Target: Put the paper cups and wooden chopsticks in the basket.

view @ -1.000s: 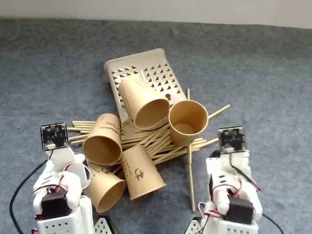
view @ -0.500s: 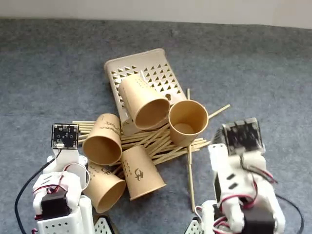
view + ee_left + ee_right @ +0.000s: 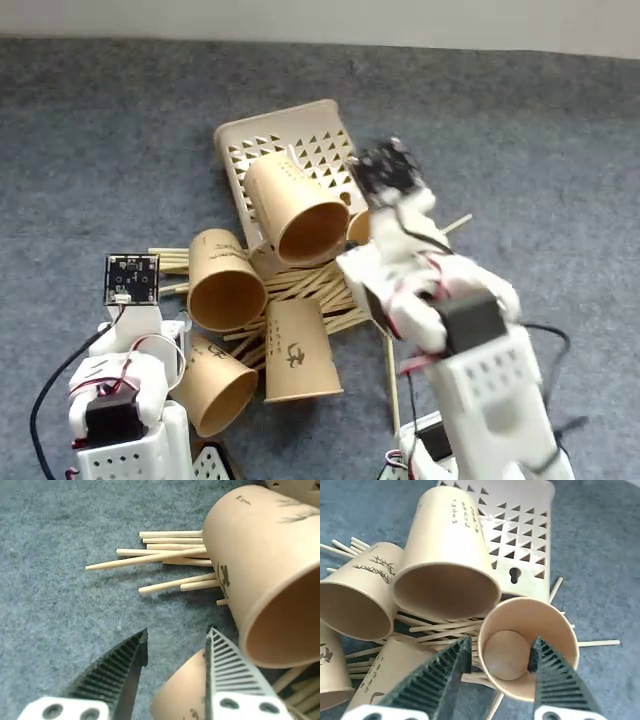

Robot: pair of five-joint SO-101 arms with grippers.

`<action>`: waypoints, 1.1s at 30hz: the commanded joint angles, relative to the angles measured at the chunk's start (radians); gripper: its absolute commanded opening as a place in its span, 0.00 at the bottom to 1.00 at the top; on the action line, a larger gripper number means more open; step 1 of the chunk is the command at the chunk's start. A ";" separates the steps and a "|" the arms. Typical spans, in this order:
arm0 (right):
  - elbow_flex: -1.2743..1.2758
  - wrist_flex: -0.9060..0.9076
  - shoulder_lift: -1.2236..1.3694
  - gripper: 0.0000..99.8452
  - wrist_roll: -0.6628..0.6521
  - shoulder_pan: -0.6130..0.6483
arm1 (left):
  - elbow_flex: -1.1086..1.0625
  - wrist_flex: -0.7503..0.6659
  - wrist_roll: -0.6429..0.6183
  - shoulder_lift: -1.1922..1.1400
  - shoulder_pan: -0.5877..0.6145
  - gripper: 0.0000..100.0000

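High view, with both wrist views: two open grippers over the pile

The white basket (image 3: 296, 150) lies on the grey cloth (image 3: 100, 150), and one paper cup (image 3: 295, 208) rests on its side across it. Wooden chopsticks (image 3: 315, 287) are heaped just beside the basket, among three toppled cups (image 3: 225, 285). The right gripper (image 3: 502, 641), jaws wide, hangs over the upright cup (image 3: 527, 645) and appears to straddle its rim; contact cannot be judged. The left gripper (image 3: 177, 631), also spread wide and holding nothing, is above the cloth, with the near cup (image 3: 182, 692) showing between its fingers.
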State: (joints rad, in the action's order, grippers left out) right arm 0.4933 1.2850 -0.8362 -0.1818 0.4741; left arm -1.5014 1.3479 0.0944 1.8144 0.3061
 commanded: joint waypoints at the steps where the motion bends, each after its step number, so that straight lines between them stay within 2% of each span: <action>1: -0.053 -0.128 0.136 0.19 -0.009 0.027 | 0.002 -0.029 -0.018 0.012 0.007 0.20; 14: -0.053 -0.378 0.234 0.19 -0.009 0.067 | 0.002 -0.029 -0.018 0.012 0.007 0.20; 16: -0.050 -0.390 0.239 0.15 -0.009 0.067 | 0.001 -0.029 -0.018 0.012 0.007 0.20; 18: -0.050 -0.387 0.234 0.06 -0.009 0.062 | 0.001 -0.028 -0.018 0.012 0.007 0.20; 19: -0.053 -0.377 0.232 0.00 -0.009 0.059 | 0.001 -0.028 -0.018 0.012 0.007 0.20; 24: -0.085 -0.200 0.217 0.00 -0.009 0.041 | 0.001 -0.028 -0.017 0.012 0.007 0.20; 33: -0.133 -0.010 -0.067 0.00 -0.011 0.041 | -0.001 -0.028 -0.017 0.012 0.007 0.20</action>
State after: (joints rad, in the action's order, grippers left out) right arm 0.4227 1.2037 -0.7610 -0.1818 0.5294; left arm -1.5075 1.3372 0.0836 1.8220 0.3061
